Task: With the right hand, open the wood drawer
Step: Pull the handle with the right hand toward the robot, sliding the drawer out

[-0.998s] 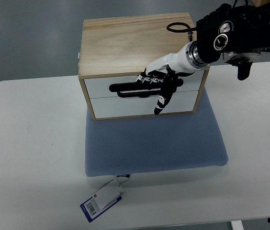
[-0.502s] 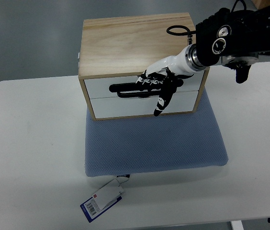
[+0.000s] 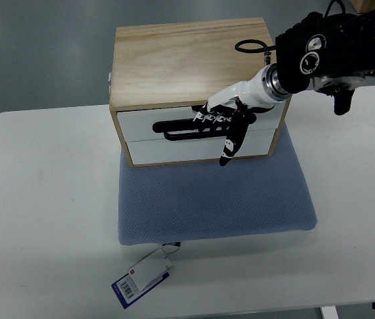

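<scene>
A wooden drawer box [image 3: 181, 60] stands on a blue mat at the back of the white table. Its front holds two white drawers, the upper one [image 3: 141, 123] with a long black handle [image 3: 174, 129], the lower one [image 3: 167, 149] below it. My right hand [image 3: 221, 123], white and black, reaches in from the upper right. Its fingers are curled over the right end of the handle, and one finger points down over the lower drawer. The upper drawer front sits nearly flush with the box. My left arm is out of view.
The blue padded mat [image 3: 214, 199] extends in front of the box. A blue and white paper tag [image 3: 141, 279] lies by the mat's front edge. The white table [image 3: 41, 199] has bare surface to the left and right.
My right hand and the black handle have shifted slightly toward the camera and to the right. The grip on the handle is unchanged.
</scene>
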`<state>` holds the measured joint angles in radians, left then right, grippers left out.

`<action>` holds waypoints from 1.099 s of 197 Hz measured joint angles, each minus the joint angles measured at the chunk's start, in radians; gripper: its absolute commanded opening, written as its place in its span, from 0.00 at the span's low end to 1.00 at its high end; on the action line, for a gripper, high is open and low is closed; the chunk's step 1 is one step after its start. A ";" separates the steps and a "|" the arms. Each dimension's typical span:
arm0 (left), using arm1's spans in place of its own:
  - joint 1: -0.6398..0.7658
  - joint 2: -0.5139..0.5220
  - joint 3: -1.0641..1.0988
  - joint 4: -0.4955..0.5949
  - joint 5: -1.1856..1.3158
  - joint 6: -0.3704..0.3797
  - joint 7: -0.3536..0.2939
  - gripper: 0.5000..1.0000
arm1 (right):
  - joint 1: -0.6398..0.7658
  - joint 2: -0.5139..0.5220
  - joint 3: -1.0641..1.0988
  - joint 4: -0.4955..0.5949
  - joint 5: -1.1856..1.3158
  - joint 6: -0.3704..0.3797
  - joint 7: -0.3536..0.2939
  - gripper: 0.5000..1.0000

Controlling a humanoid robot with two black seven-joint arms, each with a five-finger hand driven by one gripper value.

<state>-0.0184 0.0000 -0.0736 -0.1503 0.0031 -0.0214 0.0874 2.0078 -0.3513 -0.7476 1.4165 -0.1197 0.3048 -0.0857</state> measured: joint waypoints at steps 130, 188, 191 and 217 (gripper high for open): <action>0.000 0.000 0.000 0.000 0.000 0.000 0.000 1.00 | 0.050 -0.055 -0.001 0.060 -0.003 0.165 0.004 0.85; 0.000 0.000 0.000 0.000 0.000 0.000 0.000 1.00 | 0.063 -0.077 -0.001 0.092 -0.003 0.218 0.007 0.85; 0.000 0.000 0.000 0.000 0.000 0.000 0.000 1.00 | 0.063 -0.078 -0.001 0.093 -0.003 0.219 0.007 0.85; 0.000 0.000 0.000 0.000 0.000 0.000 0.000 1.00 | 0.068 -0.088 -0.001 0.097 -0.003 0.231 0.008 0.85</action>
<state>-0.0184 0.0000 -0.0736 -0.1503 0.0031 -0.0215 0.0874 2.0756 -0.4391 -0.7485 1.5137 -0.1232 0.5356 -0.0782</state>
